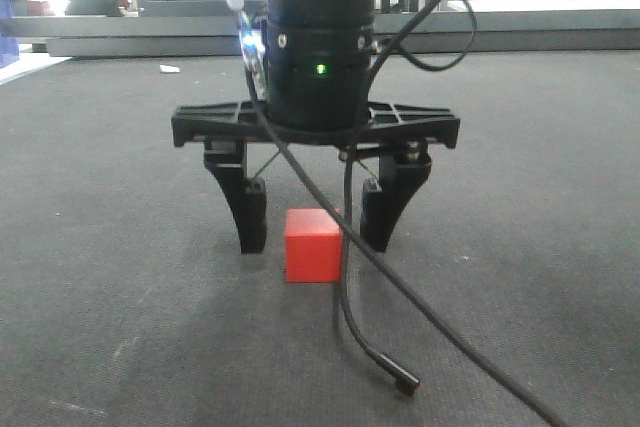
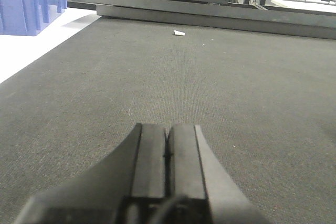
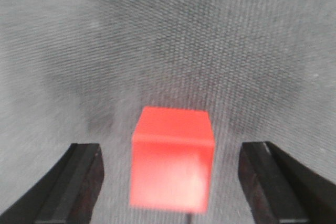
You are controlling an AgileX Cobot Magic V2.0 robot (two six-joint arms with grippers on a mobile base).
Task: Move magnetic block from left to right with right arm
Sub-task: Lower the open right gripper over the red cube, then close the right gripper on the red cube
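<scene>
Carpet [image 1: 120, 277] bears the magnetic block [image 1: 312, 245] within the spread right tool [image 1: 314, 239]; left tool [image 2: 167, 148] pressed together.

Red magnetic block [image 1: 312, 245] on carpet [image 1: 120, 277], between spread jaws.

grey mat [image 1: 120, 347] | blue crate [image 2: 31, 1] far left | white scrap [image 2: 179, 33] on mat

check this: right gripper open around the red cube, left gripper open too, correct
No: the left gripper is shut, as the left wrist view shows. The right gripper is indeed open around the red cube.
</scene>
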